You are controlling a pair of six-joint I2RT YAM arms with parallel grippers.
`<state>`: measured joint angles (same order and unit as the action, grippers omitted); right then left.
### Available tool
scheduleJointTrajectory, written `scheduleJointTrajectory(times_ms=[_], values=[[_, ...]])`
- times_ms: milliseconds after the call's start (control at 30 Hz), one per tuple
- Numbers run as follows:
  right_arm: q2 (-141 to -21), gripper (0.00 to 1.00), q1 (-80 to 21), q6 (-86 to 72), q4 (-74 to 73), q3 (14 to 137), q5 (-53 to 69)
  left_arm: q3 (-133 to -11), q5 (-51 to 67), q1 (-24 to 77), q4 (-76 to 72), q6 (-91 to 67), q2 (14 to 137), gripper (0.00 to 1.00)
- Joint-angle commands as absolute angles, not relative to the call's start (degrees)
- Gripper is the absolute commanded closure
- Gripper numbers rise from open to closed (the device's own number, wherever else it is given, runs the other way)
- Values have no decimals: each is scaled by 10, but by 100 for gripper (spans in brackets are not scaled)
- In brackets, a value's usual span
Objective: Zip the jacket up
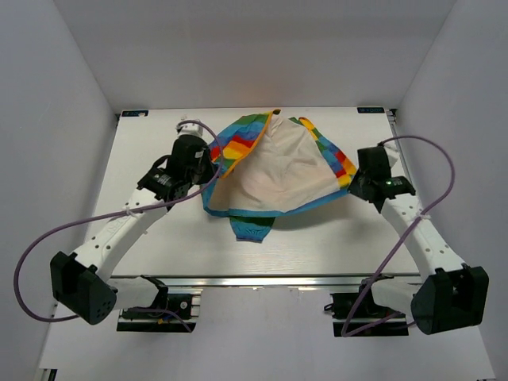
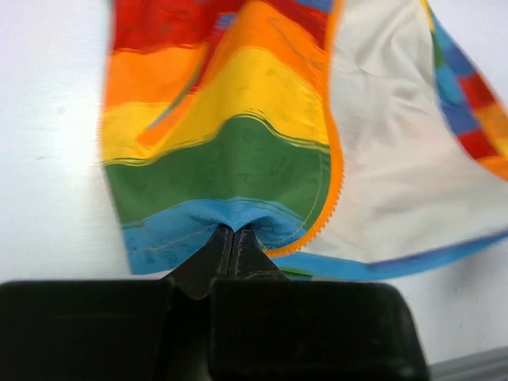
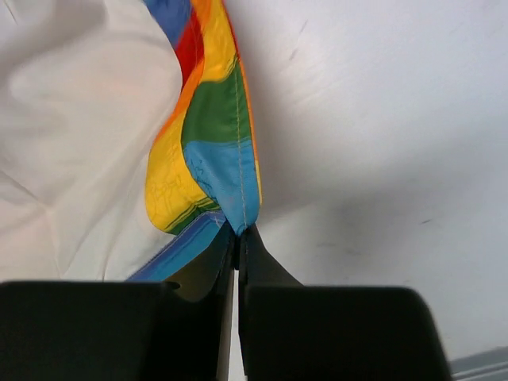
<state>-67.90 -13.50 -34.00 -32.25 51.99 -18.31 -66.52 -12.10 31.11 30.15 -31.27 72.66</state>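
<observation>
The jacket (image 1: 278,171) lies mid-table (image 1: 159,246) toward the far side, left gripper (image 2: 235,236) pinching its left edge, right gripper (image 3: 236,232) its right.

The top view looks steeply down from above and behind the robot. It is far enough off to take in the whole surface (image 1: 317,246), with the jacket (image 1: 278,167) at its middle. The left wrist view sits just behind the left hand (image 2: 236,238) and faces forward past its tips, very close on the jacket's striped edge. The right wrist view sits likewise behind the right hand (image 3: 236,238), close on the opposite edge. All three views share the jacket, and both wrist views catch its white lining from opposite sides.
</observation>
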Motion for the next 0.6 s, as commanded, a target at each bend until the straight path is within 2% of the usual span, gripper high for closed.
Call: scheduleJointTrajectory(times_ms=[0,200,367,533,567], values=[[-646,100,-118,-305,-411,590,-318,-673,-159,265,358,-358,683,100],[-683,100,-91,-254,-523,751,-323,-617,-97,129,395,-395,627,100],[-713,100,-91,-225,-535,843,-328,-540,-46,71,407,-409,600,100],[-769,100,-111,-132,-512,975,-185,-499,-18,51,396,-405,584,100],[-779,100,-166,-101,-507,988,-197,-490,-18,51,393,-404,581,100]])
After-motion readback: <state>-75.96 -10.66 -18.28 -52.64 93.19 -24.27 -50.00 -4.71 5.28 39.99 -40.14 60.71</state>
